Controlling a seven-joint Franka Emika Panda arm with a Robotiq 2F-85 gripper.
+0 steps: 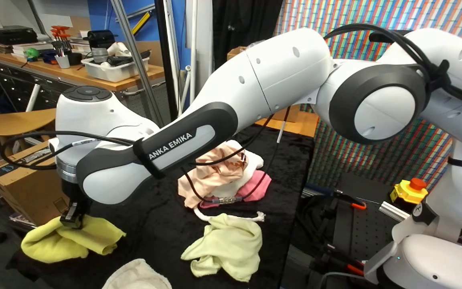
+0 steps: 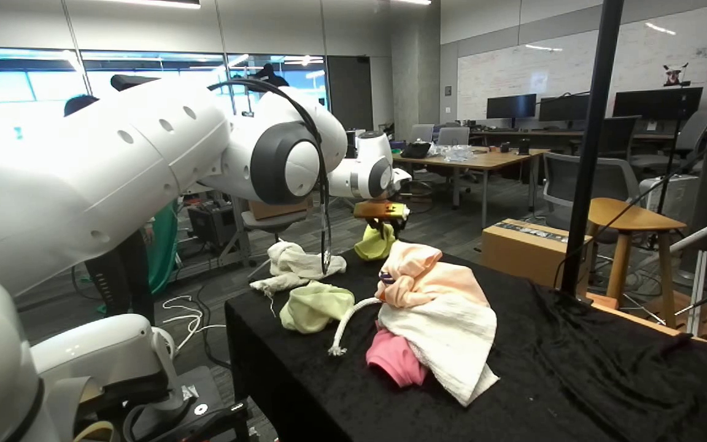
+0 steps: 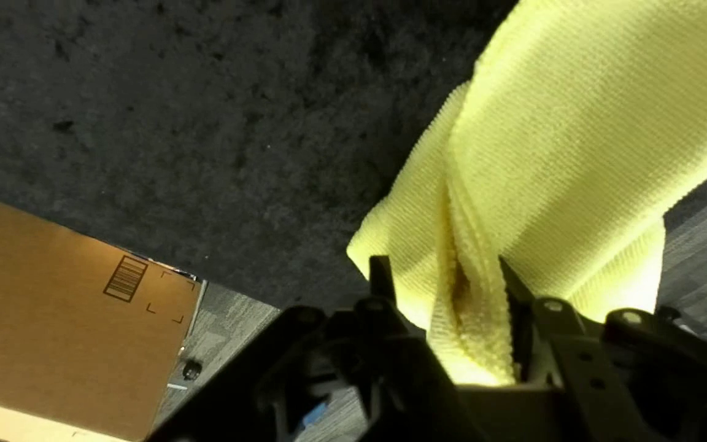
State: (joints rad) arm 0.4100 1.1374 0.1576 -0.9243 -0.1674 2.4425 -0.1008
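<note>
A bright yellow cloth (image 3: 587,141) lies crumpled near the far end of the black-covered table. My gripper (image 3: 442,264) points down over it, and its fingers straddle a raised fold of the fabric. In the wrist view the fold lies against the right finger (image 3: 516,313), while the left finger (image 3: 383,279) stands apart from the fold. The same yellow cloth (image 1: 98,235) shows under the gripper (image 1: 72,221) in an exterior view. In an exterior view the yellow cloth (image 2: 373,244) is partly hidden behind the gripper (image 2: 385,228).
A pale green cloth (image 1: 235,245) and an off-white cloth (image 1: 136,277) lie nearby. Farther along are a peach cloth (image 2: 418,270), a white cloth (image 2: 445,331), a pink cloth (image 2: 396,362) and a white rope (image 2: 347,320). A cardboard box (image 1: 34,192) stands beyond the table edge.
</note>
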